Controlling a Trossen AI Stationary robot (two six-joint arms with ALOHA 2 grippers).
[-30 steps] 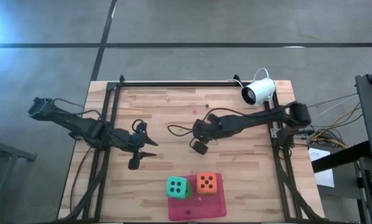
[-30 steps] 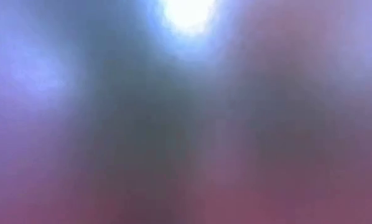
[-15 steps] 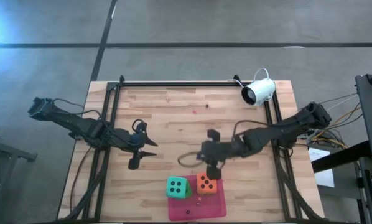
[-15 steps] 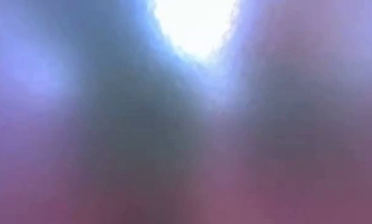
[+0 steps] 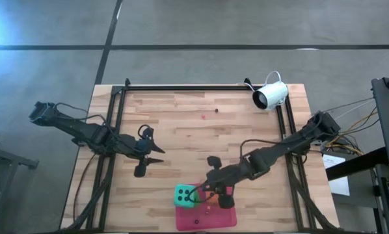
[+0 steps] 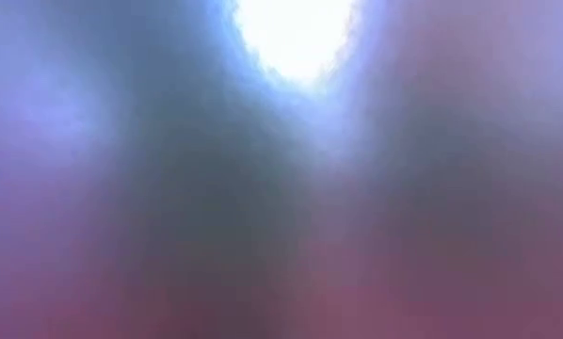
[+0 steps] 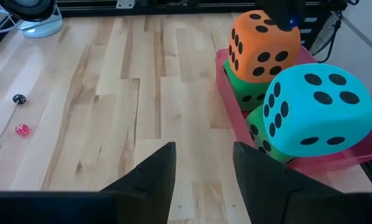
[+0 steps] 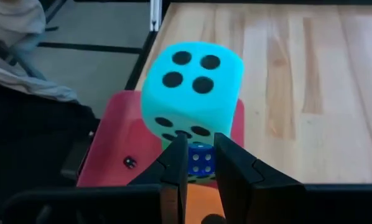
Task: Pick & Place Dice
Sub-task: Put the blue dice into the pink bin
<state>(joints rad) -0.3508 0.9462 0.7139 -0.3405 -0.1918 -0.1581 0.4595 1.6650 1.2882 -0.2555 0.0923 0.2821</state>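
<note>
Beneath the right claw (image 5: 215, 194), orange die (image 7: 264, 45) largely hidden.

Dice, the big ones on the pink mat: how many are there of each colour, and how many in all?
Green dice: 2
Teal die: 1
Orange die: 1
Total: 4
</note>
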